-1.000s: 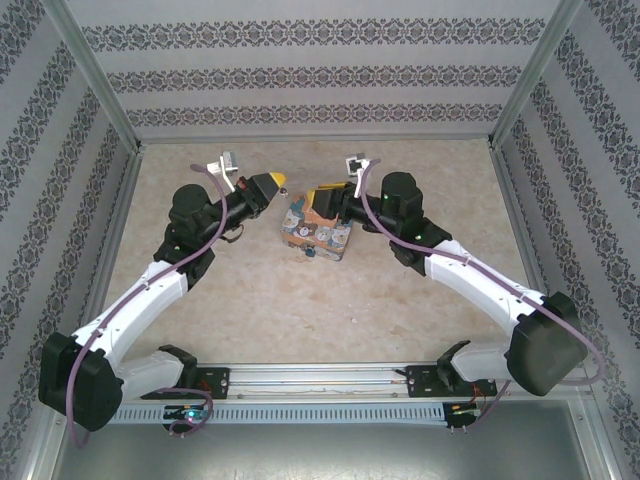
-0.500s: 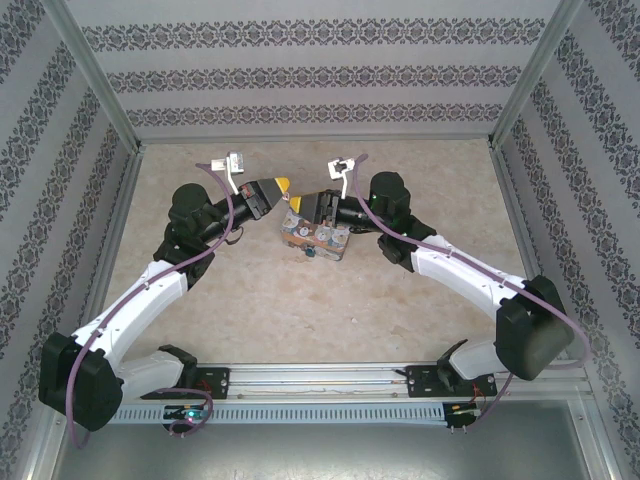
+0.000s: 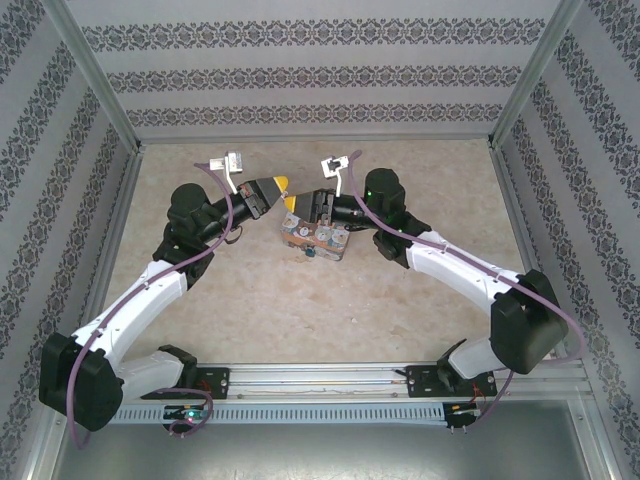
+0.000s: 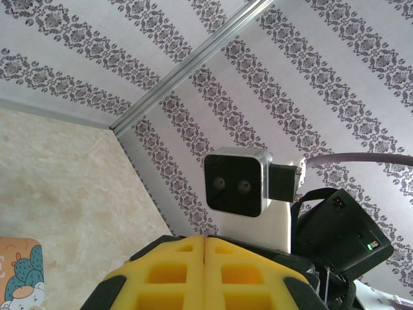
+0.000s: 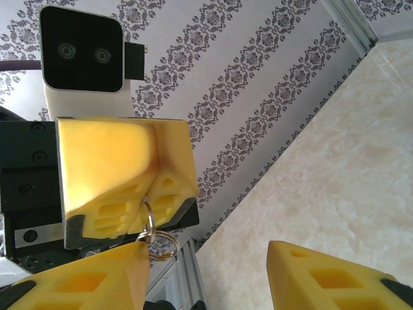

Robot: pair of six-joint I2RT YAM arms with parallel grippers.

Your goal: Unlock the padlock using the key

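Right wrist view showed the left end effector (image 5: 143, 200) clenched on a thin silver key ring (image 5: 155, 237), yellow foam fingers pressed together; any key was hidden. Facing it, the right end effector (image 5: 208, 261) sat released, fingers wide apart. From the top external view it hung over a colourful cartoon-printed box (image 3: 318, 238) on the beige surface (image 3: 400, 290). A tiny dark blue padlock (image 3: 311, 253) lay at the box's edge, just base-side of the right end effector, too small for detail.

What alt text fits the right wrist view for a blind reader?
The left gripper, yellow jaws shut on a silver key ring, faces the camera. Below, the right gripper has its jaws apart; patterned wall and beige table behind.
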